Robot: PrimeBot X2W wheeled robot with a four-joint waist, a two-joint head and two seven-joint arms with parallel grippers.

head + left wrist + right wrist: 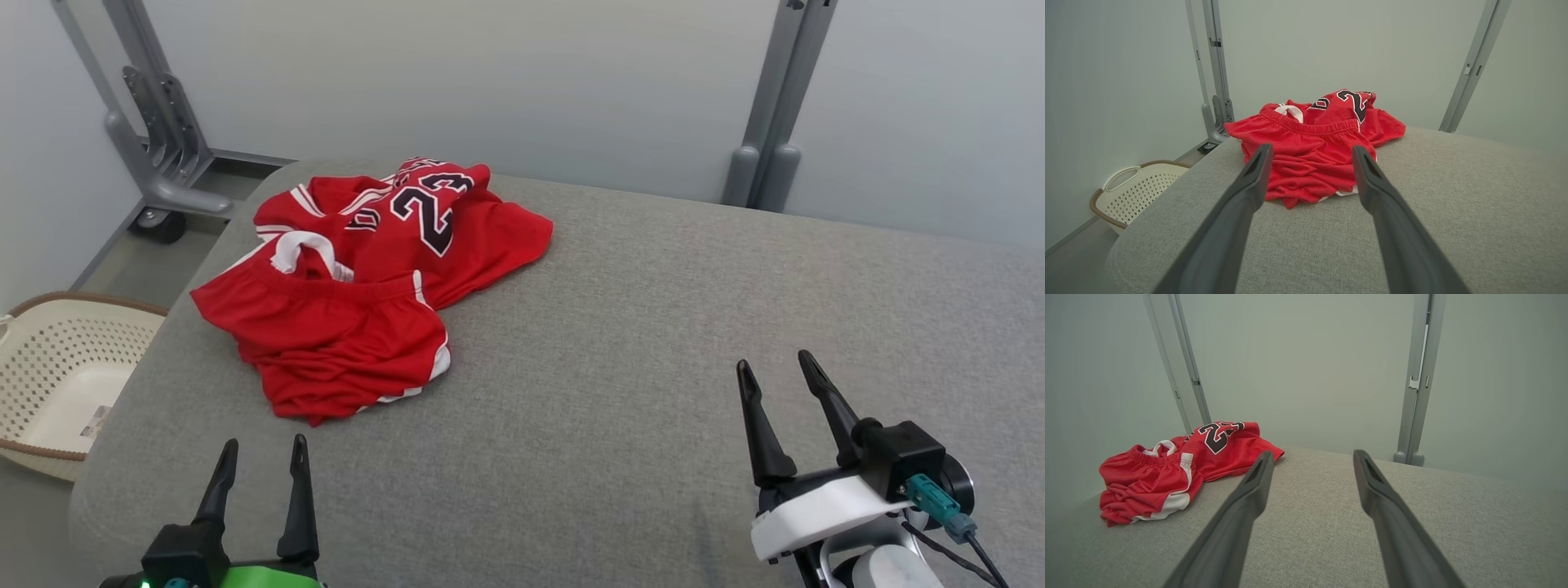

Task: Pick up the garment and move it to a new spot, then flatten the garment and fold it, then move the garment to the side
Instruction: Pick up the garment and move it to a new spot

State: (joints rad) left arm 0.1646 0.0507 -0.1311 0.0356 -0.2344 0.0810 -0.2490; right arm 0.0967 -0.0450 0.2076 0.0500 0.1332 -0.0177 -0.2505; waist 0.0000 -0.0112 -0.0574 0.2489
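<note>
The garment [359, 278] is a crumpled red sports outfit with white trim and a black "23", lying in a heap at the far left of the grey padded surface [653, 327]. It also appears straight ahead in the left wrist view as the garment [1310, 159], and at the left in the right wrist view as the garment [1167, 473]. My left gripper [263, 447] stands open just short of the heap's near edge, holding nothing. Far off to the right, my right gripper [775, 363] is open and empty above bare fabric.
A cream perforated laundry basket [57, 376] sits on the floor beside the surface's left edge. Grey metal frame posts [763, 122] and a wheeled bracket [159, 155] stand against the pale wall behind. The surface's rounded left corner is near my left gripper.
</note>
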